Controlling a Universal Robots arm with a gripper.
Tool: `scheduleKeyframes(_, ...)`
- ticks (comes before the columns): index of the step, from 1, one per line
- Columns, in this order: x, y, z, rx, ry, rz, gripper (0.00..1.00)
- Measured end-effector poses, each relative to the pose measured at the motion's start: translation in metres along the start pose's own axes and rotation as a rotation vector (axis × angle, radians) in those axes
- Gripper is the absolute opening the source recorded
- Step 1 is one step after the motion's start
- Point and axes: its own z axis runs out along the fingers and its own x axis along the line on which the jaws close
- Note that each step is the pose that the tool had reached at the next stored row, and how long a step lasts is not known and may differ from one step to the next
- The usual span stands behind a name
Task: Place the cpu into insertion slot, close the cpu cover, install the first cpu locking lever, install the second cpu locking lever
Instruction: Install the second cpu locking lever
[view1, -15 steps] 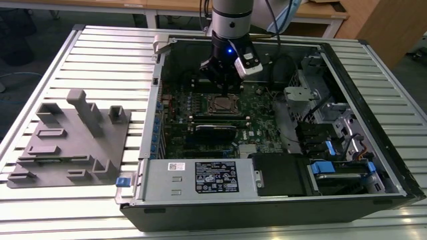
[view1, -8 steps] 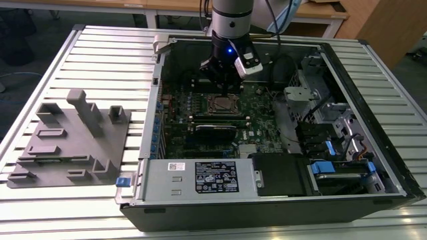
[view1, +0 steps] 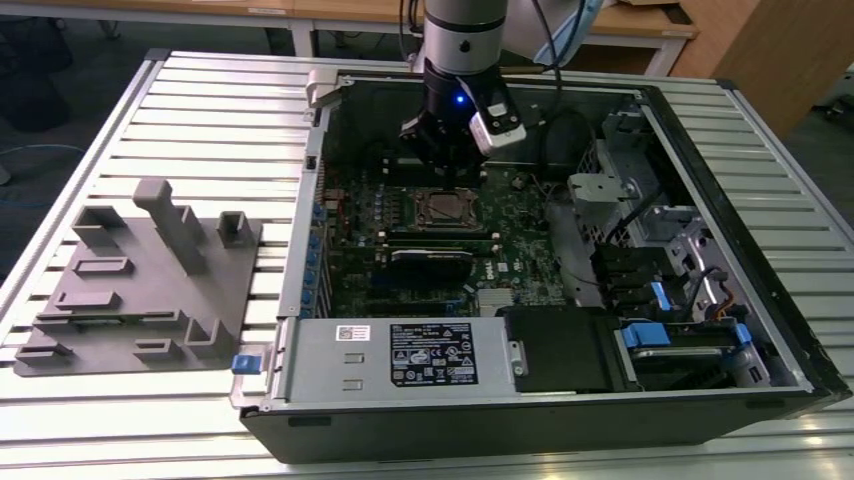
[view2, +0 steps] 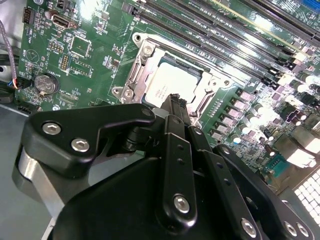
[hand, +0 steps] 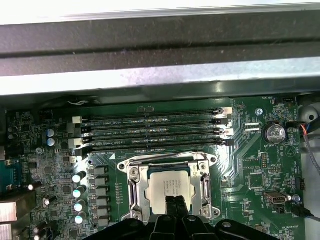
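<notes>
The cpu (hand: 169, 186) lies flat in the insertion slot (view1: 447, 208) on the green board, its pale metal top showing in both wrist views (view2: 170, 85). The silvery cpu cover (hand: 134, 192) lies down around it as a frame (view2: 136, 75). My gripper (hand: 172, 206) hangs just over the cpu's edge with its two black fingers pressed together and nothing between them; its fingertips (view2: 173, 101) stand over the cpu's near side. In the exterior view the gripper (view1: 445, 160) is inside the computer case, just behind the slot. I cannot make out how the locking levers stand.
Long black memory slots (hand: 155, 131) run beside the socket. The open case wall (hand: 160, 80) rises close behind them. A card (view1: 430, 258), a power supply (view1: 400, 355) and drive bays (view1: 667, 300) fill the case. A grey fixture (view1: 147, 280) sits on the exterior view's left.
</notes>
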Motion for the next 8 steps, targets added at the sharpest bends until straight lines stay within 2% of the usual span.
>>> scheduleKeyframes(6, -0.0001, 0.0, -0.0009, -0.0004, -0.0002, 0.0, 0.11)
scheduleKeyframes(8, -0.0002, 0.0, -0.0037, -0.0002, 0.0, 0.0, 0.11)
